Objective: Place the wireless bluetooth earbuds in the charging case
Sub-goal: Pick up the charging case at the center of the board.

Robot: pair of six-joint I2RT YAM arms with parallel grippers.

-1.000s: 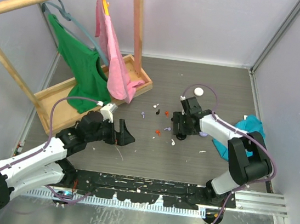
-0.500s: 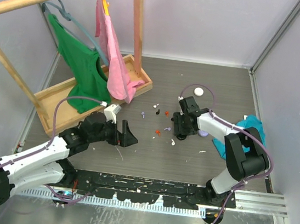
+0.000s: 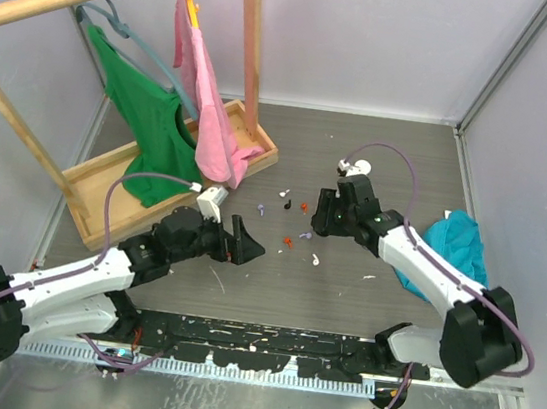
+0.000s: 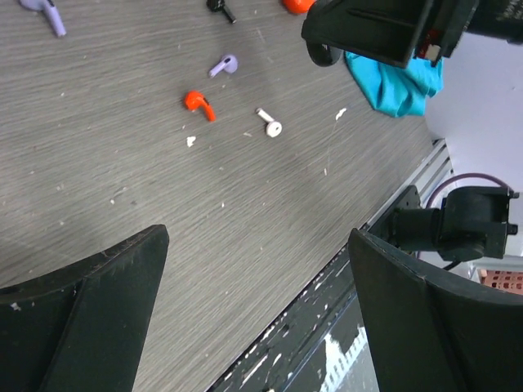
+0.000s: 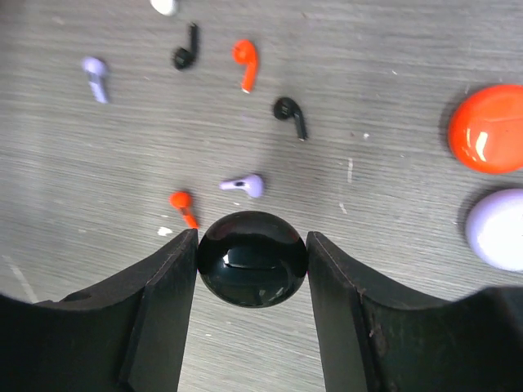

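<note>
My right tool (image 3: 324, 218) is clamped on a glossy black round puck-shaped case (image 5: 252, 258), with one finger pressed against each side of it, above the dark grey wood-grain surface (image 3: 361, 307). My left tool (image 4: 253, 314) stands wide open with nothing between its fingers, well above the surface at the near left of the scatter. The tiny comma-shaped plastic earbuds (image 5: 245, 64) lie loose on the surface in the middle of the scene, between my two tools, each apart from the others. My right wrist view shows a lilac earbud (image 5: 243, 185) and a small red earbud (image 5: 183, 206) just beside the held case. Farther off lie two black earbuds (image 5: 290, 114), another lilac earbud (image 5: 96, 77) and a white earbud (image 5: 163, 6) at the frame edge. A shiny red round case (image 5: 488, 129) and a pale lilac round case (image 5: 498, 229) sit side by side at the edge of that view. A white round case (image 3: 362, 167) rests just beyond my right tool on the far side. A crumpled teal cloth (image 3: 451, 238) lies at the right.
</note>
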